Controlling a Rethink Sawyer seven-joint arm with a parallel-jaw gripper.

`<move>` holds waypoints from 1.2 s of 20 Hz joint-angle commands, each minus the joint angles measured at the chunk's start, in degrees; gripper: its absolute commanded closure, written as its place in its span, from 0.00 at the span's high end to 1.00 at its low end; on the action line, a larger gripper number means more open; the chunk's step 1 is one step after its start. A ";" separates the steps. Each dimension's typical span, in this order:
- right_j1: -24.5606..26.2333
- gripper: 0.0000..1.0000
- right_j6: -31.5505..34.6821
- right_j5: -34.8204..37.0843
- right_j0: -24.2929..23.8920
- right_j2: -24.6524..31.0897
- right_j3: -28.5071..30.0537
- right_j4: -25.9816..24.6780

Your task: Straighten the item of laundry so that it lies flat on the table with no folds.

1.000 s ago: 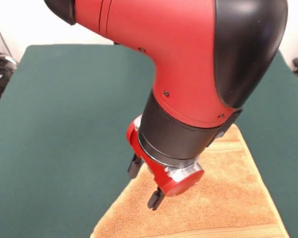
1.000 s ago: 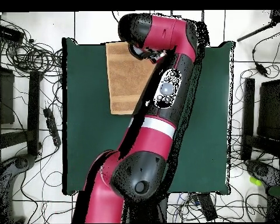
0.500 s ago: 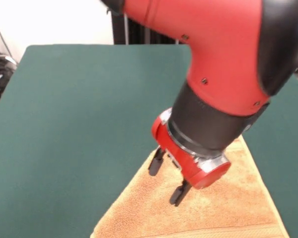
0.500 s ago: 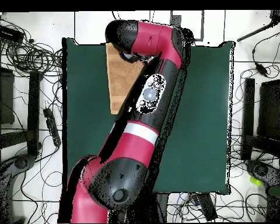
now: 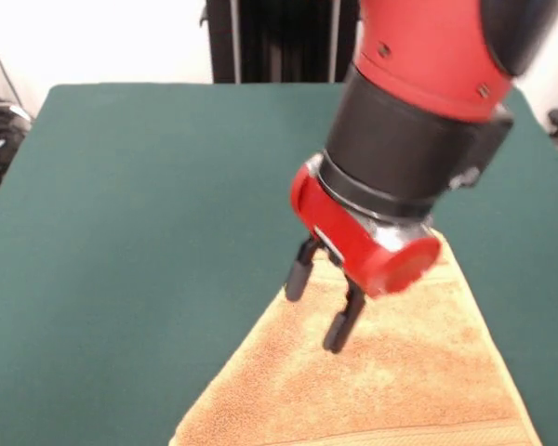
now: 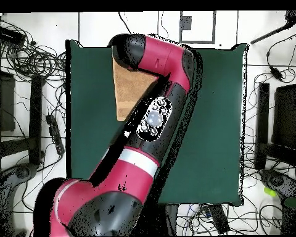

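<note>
The orange-tan towel (image 5: 405,381) lies on the dark green table (image 5: 139,195) at the near right of the front view. Its left edge slants, and a woven stripe band runs along its near edge. My gripper (image 5: 318,307) hangs well above the towel's left part. Its two black fingers (image 5: 298,278) are spread apart and hold nothing. In the overhead view the red arm (image 6: 166,58) covers the gripper and much of the towel (image 6: 126,92), which lies by the far left corner of the table (image 6: 218,123).
A black stand (image 5: 279,42) rises behind the table's far edge. Cables and gear (image 6: 27,58) lie on the floor around the table. The towel's near edge is close to the table's near edge.
The arm has swung across the towel and the wrist has risen. The gripper moved right and slightly up in the front view. It stayed open, and the towel has not moved.
</note>
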 commanded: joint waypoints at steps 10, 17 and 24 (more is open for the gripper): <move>-22.38 1.00 -11.99 -21.73 -6.53 30.70 37.88 -9.27; -17.02 1.00 -2.37 -22.53 -5.02 28.62 31.09 -15.12; -13.98 1.00 2.87 -24.49 -4.54 27.74 27.55 -17.28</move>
